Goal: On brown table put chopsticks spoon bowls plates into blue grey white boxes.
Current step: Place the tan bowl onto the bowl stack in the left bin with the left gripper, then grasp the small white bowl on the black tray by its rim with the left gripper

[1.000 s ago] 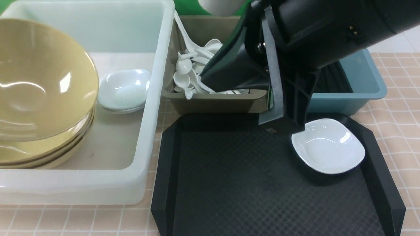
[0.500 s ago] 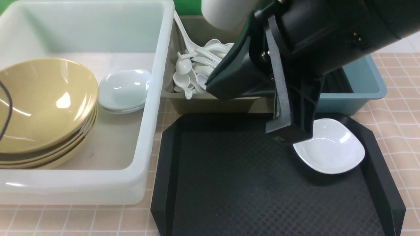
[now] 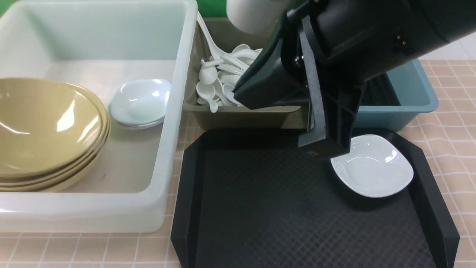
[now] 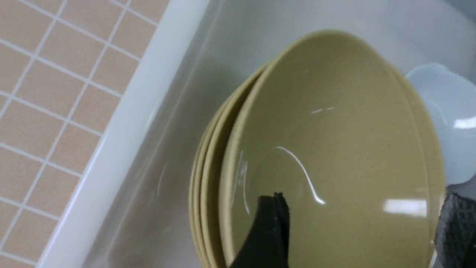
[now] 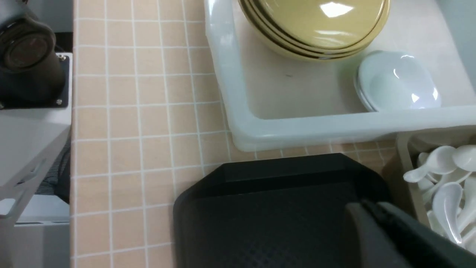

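Tan bowls [image 3: 44, 130] sit stacked in the white box [image 3: 174, 123], beside small white plates [image 3: 139, 102]. In the left wrist view my left gripper [image 4: 364, 230] is open: one finger [image 4: 271, 230] is inside the top tan bowl [image 4: 334, 156], the other finger [image 4: 455, 230] is outside its rim. White spoons [image 3: 223, 80] fill the grey box [image 3: 241, 119]. Black chopsticks [image 3: 379, 91] lie in the blue box [image 3: 412, 89]. One white plate [image 3: 372, 165] rests on the black tray [image 3: 260, 208]. My right gripper [image 3: 323, 145] is shut and empty, just left of that plate.
The right arm's black body [image 3: 353, 44] hides part of the grey and blue boxes. In the right wrist view a robot base [image 5: 26, 59] stands off the tiled brown table [image 5: 141, 111], near the white box's rim [image 5: 334, 128] and the tray [image 5: 260, 223].
The top tan bowl has come down from a raised tilt onto the stack, and my left gripper has opened off it. The right gripper shifted slightly right, staying shut.
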{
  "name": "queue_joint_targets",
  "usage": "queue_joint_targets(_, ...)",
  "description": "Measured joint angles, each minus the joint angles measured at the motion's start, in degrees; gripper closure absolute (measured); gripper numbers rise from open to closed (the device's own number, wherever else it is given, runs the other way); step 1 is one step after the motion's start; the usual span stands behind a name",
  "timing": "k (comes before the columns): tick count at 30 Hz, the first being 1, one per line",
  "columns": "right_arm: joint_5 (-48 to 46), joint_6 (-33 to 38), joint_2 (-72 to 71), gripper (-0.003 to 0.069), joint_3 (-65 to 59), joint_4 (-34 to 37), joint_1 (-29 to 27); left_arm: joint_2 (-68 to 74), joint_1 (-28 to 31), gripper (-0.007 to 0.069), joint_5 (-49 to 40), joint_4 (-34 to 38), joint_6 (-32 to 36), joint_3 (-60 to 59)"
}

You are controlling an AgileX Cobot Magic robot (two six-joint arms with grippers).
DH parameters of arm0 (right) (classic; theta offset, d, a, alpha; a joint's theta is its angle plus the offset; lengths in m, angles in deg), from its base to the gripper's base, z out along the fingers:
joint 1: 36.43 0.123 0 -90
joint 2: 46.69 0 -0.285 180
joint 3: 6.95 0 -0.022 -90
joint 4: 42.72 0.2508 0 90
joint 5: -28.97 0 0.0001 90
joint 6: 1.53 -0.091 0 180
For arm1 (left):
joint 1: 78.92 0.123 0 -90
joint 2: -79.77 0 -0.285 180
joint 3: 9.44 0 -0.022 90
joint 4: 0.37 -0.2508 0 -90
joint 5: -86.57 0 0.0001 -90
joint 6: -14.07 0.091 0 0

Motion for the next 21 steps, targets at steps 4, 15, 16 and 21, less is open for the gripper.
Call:
queue_joint_targets(4, 0.15, -5.56, 0.0, 0.0599, 0.0, -5.87, 0.0, -3.76, -4.35, 0.0224, -3.13, -1.05, -1.06, 4.5)
queue_joint_targets(15, -7.58, -28.13, -5.55, 0.0591, -4.74, -26.77, 0.0, -2.69, -43.51, 0.0622, -2.16, -6.81, 3.55, 5.53)
queue_joint_targets(16, -7.58, -30.17, -8.38, 0.0591, -7.26, -27.57, 0.0, -1.09, -48.47, 0.0622, -0.93, -7.77, 3.66, 5.53)
queue_joint_targets(21, -7.97, -37.12, -19.85, 0.0589, -17.87, -29.55, 0.0, 6.23, -62.39, 0.0622, 3.38, -9.73, 3.96, 5.53)
